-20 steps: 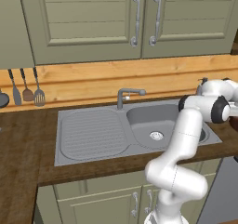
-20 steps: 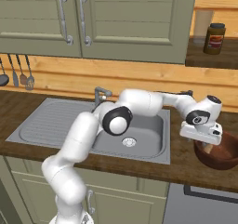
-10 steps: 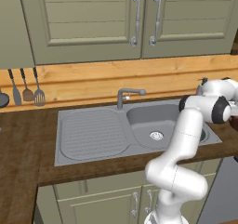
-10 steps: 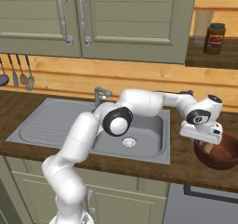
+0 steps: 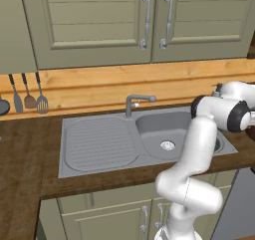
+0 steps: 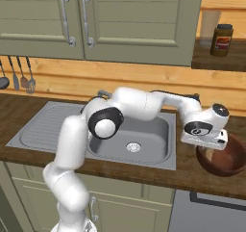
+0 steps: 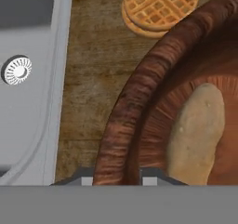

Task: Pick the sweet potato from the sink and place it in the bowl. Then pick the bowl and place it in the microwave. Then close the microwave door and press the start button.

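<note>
Grey steel sink (image 7: 28, 125) lies leftmost in the hand view; right of it the bowl (image 7: 139, 102) stands on the counter, its rim wall running up between the gripper (image 7: 113, 180) fingertips, which clamp it. The sweet potato (image 7: 197, 135) lies inside, further right.

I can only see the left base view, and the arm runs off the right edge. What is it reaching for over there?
Observer: A dark wooden bowl. In the right base view it stands on the counter, right of the sink.
Operator: Is anything in it?
Observer: Yes. The hand view shows the sweet potato lying inside.
Operator: Does the gripper have the bowl?
Observer: The gripper has one fingertip on each side of the bowl's rim and seems to be pinching it.
</note>
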